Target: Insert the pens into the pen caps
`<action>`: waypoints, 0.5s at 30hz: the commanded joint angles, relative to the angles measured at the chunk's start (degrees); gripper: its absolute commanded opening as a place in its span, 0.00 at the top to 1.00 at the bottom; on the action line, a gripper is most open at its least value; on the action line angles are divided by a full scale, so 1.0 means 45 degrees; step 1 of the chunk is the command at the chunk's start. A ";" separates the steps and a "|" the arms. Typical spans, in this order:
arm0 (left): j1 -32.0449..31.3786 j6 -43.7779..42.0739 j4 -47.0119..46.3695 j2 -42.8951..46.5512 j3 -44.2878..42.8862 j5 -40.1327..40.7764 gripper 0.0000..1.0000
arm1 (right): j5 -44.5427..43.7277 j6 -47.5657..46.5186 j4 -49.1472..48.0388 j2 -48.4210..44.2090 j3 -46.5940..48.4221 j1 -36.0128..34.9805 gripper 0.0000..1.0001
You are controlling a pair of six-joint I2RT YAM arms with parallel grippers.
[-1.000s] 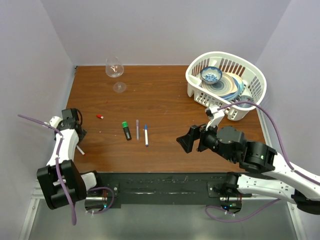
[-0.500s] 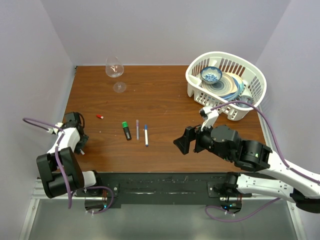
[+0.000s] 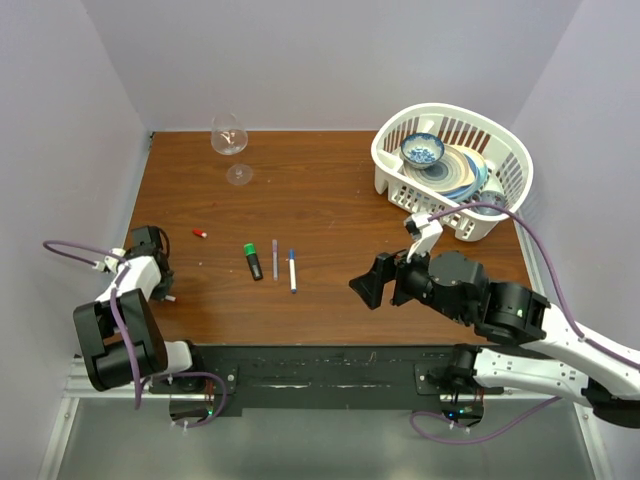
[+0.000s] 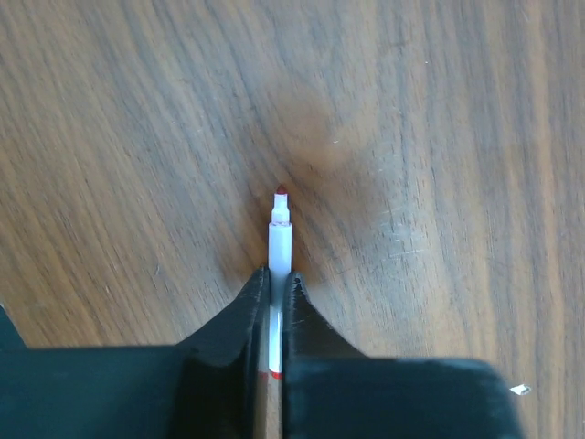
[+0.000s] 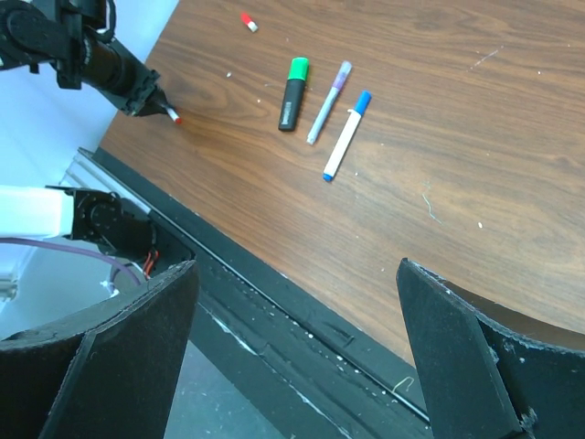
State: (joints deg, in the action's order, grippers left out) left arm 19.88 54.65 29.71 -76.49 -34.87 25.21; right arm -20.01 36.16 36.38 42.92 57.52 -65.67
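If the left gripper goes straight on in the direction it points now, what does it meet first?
Probably the table: the left gripper holds the white pen, and its red tip points at bare wood. How near it is, I cannot tell.

Just right of the marker (image 3: 254, 261) lay a thin pen (image 3: 274, 258), then a second pen (image 3: 292, 270); loose cap (image 3: 200, 233) sat behind-left.
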 commanded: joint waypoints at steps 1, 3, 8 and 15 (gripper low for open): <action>0.0074 -0.0287 -0.1033 -0.0445 0.1010 -0.1906 1.00 | -0.0066 0.0284 -0.0680 -0.0123 -0.0202 -0.0016 0.07; 0.0036 -0.0659 -0.1387 -0.0250 0.1205 -0.2514 1.00 | 0.0071 0.0498 -0.0838 -0.0045 -0.0593 -0.0016 0.07; -0.0997 -0.1733 -0.1993 0.1097 0.1285 -0.3785 1.00 | 0.0521 0.0655 -0.1716 0.0597 -0.1179 -0.0036 0.03; -0.3342 -0.2732 -0.4295 0.3635 0.1849 -0.8448 1.00 | 0.0969 -0.0162 -0.3121 0.2373 -0.0770 -0.0036 0.03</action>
State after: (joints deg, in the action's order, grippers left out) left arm 7.92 45.17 19.57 -66.17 -28.73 4.60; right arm -17.72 37.69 29.76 50.28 52.56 -65.67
